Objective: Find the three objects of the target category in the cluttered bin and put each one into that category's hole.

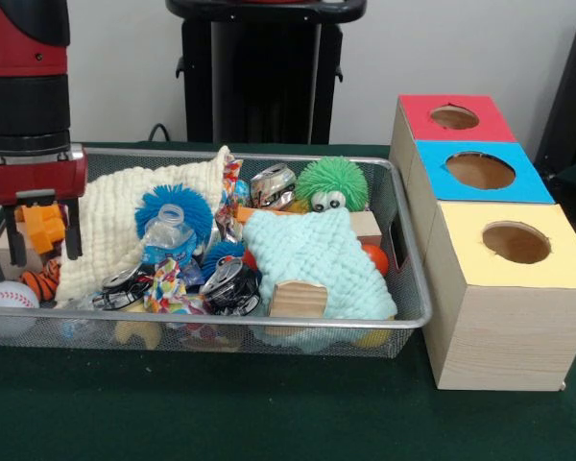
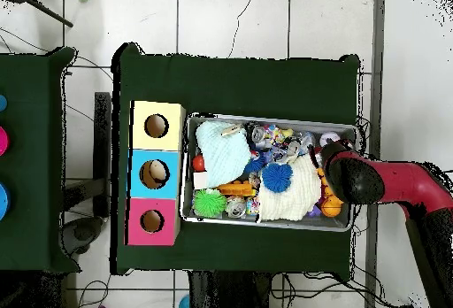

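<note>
Over bin end farthest from hole | pincer parted, apparently straddling orange block | risk: cream cloth alongside snagging on lift

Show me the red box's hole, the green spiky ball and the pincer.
hole (image 1: 454,117): front view, middle of the round opening in the red box.
green spiky ball (image 1: 332,179): front view, its fuzzy top above the eyes.
pincer (image 1: 46,252): front view, midway between its black tips.
</note>
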